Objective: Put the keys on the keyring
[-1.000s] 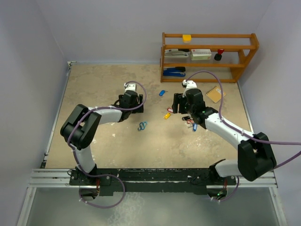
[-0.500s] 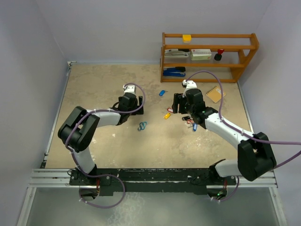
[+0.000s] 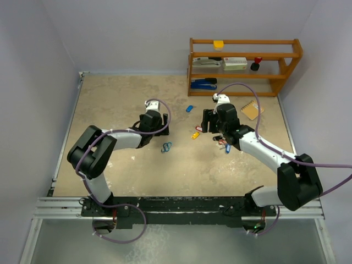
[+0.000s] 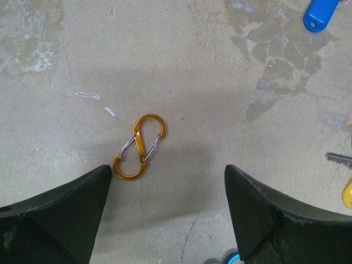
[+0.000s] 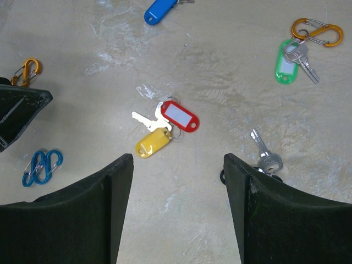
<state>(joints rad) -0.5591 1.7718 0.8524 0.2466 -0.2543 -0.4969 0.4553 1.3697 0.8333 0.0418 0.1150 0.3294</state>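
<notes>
Your left tool (image 4: 168, 220) and right tool (image 5: 179, 212) both stand apart — the right tool's finger partly hides a silver key (image 5: 262, 152).

A red-tagged key (image 5: 180, 117) and a yellow-tagged key (image 5: 153, 144) are seen touching before the spread right gripper (image 5: 179, 212); a green-tagged key (image 5: 286, 66) is seen against an orange clip (image 5: 318, 32)

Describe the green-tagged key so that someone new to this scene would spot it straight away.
In the right wrist view, look on the table beyond the right gripper, toward the upper right corner. The green-tagged key lies there, at one end of an orange figure-eight clip. It alone has a green tag.
</notes>
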